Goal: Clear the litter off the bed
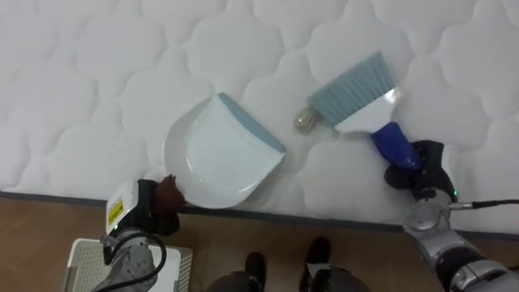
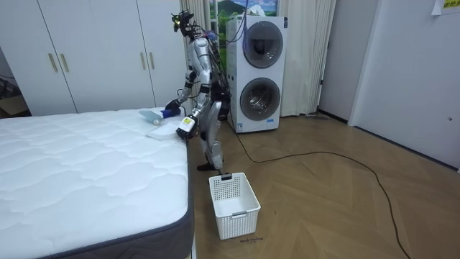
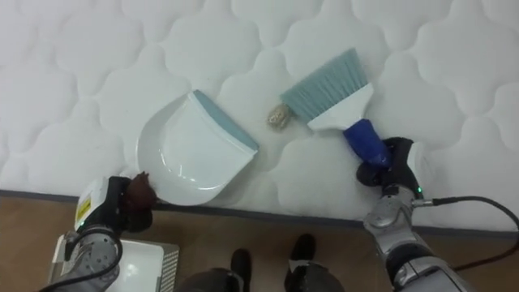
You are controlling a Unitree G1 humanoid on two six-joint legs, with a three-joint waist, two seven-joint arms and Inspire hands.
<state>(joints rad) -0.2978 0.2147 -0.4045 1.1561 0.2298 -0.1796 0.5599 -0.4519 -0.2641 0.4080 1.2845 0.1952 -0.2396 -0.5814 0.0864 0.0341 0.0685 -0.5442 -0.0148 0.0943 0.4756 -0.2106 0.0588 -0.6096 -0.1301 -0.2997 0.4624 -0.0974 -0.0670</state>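
Note:
A white dustpan (image 1: 217, 154) with a blue-grey lip lies on the quilted white mattress (image 1: 97, 73) near its edge. My left hand (image 1: 154, 199) is shut on the dustpan's handle at the mattress edge. A hand brush (image 1: 361, 93) with pale blue bristles and a blue handle lies to the right, my right hand (image 1: 422, 170) closing on that handle. A small crumpled scrap (image 1: 306, 120) sits between the bristles and the dustpan's lip. In the room view I stand at the bed's corner, bent over the dustpan (image 2: 159, 129).
A white plastic basket (image 2: 233, 203) stands on the wooden floor beside the bed; its rim (image 1: 81, 259) shows under my left arm. Stacked washing machines (image 2: 256, 72) and white wardrobes (image 2: 93, 50) line the wall behind.

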